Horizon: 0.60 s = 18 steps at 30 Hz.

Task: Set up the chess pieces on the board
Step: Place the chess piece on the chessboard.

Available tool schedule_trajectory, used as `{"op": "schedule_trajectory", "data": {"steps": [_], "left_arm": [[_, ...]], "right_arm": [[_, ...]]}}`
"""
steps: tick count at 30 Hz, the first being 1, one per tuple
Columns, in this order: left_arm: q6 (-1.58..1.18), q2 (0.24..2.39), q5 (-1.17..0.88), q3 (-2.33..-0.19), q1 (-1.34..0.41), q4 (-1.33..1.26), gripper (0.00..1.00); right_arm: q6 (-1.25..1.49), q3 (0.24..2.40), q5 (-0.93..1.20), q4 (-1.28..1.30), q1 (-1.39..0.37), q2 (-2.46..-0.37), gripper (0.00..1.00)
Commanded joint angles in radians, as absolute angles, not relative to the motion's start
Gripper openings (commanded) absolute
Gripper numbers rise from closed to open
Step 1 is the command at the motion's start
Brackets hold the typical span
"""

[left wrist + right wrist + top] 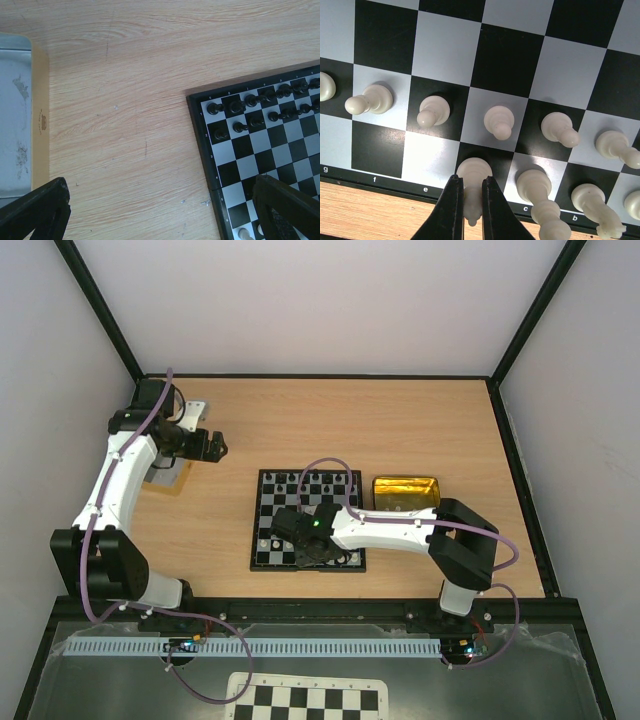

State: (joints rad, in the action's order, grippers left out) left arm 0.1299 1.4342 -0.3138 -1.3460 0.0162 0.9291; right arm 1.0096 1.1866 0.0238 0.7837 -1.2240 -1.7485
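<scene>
The board [256, 540] lies mid-table, with black chessmen [305, 481] along its far rows. My right gripper [308, 548] is low over the near edge. In the right wrist view it [472, 189] is shut on a white chess piece [474, 172] standing upright on the dark back-row square by the "d" mark. White pawns [499, 121] line the row ahead, and a taller white piece [535, 186] stands on "c". My left gripper [214, 447] is open and empty over bare table left of the board [260, 160]; its fingers [37, 210] frame that view.
A gold tin tray [406, 492] sits right of the board. A grey-lidded box [172, 476] lies under the left arm and shows in the left wrist view [17, 115]. A white-bordered checker sheet [305, 700] lies below the arm bases. Black wall frames bound the table.
</scene>
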Motion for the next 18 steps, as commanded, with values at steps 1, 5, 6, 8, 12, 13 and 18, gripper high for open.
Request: {"op": "schedule_trajectory", "data": {"steps": [1,5,6,8,12,13,18], "left_arm": [[0.123,1.444,-0.321,-1.380,0.013,0.930,0.99],[0.124,1.445,-0.320,-1.382,0.013,0.930,0.99],[0.124,1.447,-0.321,-1.382,0.014,0.930,0.99],[0.125,1.447,-0.321,-1.382,0.014,0.931,0.99],[0.124,1.447,-0.320,-1.384,0.013,0.931,0.99],[0.124,1.447,-0.321,-1.383,0.014,0.932,0.99],[0.123,1.446,-0.322,-1.380,0.014,0.930,0.99]], "right_arm": [[1.012,1.182,0.014,0.809,-1.221,-1.756,0.02],[1.015,1.180,0.011,0.811,-1.221,-1.754,0.02],[1.015,1.181,0.011,0.811,-1.221,-1.752,0.02],[1.017,1.180,0.011,0.812,-1.221,-1.751,0.02],[1.020,1.178,0.010,0.814,-1.221,-1.748,0.02],[1.022,1.176,0.007,0.814,-1.221,-1.746,0.02],[1.030,1.165,0.004,0.816,-1.221,-1.734,0.02]]}}
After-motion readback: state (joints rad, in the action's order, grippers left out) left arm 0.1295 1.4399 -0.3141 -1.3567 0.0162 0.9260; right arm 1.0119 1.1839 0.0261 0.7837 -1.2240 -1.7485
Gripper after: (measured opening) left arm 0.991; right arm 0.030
